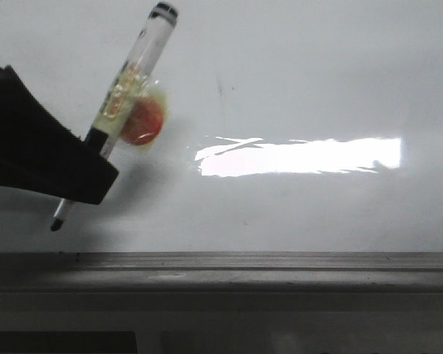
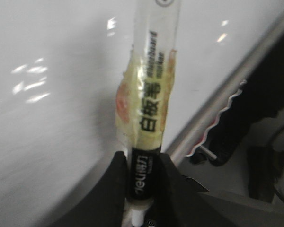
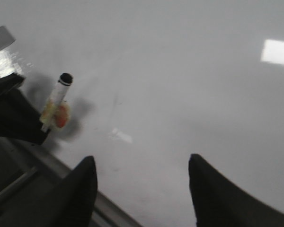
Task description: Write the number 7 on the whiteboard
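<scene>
— One marker? How's it handling?
— Light, stiff, slick. My left gripper (image 1: 77, 177) is clamping the whiteboard marker (image 1: 118, 103) low on its barrel, tip near the whiteboard (image 1: 317, 74). Right gripper (image 3: 142, 189) is hanging apart. No number 7 showing.

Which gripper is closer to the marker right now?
Left. The left gripper is shut on the marker, tip just off the whiteboard. The right gripper is open, well away over bare board.
</scene>
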